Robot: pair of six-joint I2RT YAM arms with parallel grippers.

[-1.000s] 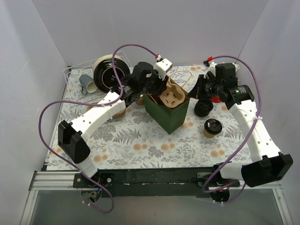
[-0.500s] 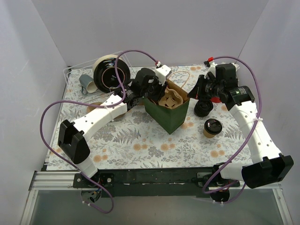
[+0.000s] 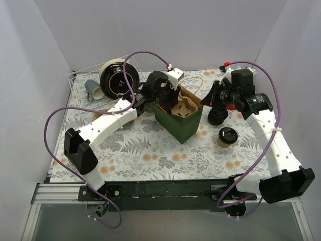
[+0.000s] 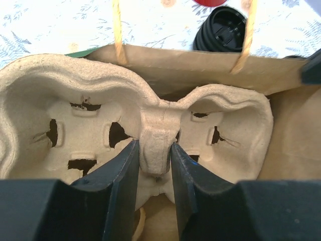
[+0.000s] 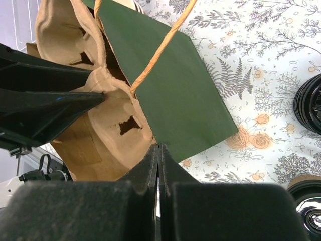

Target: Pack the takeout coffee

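Note:
The takeout coffee (image 3: 227, 136), a tan cup with a black lid, stands on the mat to the right of the green paper bag (image 3: 180, 126). A pulp cup carrier (image 3: 183, 106) sits tilted in the bag's open mouth. In the left wrist view my left gripper (image 4: 154, 145) is shut on the carrier's (image 4: 90, 100) centre ridge. My right gripper (image 5: 158, 146) is shut on the bag's right rim (image 5: 175, 90), holding it up; the top view shows this gripper (image 3: 205, 100) beside the bag. Neither gripper touches the coffee.
A stack of loose black lids (image 3: 217, 116) lies between the bag and the coffee, with a red object (image 3: 230, 106) behind it. A black plate in a dish rack and a grey mug (image 3: 92, 89) stand at the back left. White walls enclose the floral mat (image 3: 150, 150).
My left gripper has pushed down, and the carrier has sunk from above the bag's rim into its mouth. The right gripper has kept its hold on the rim.

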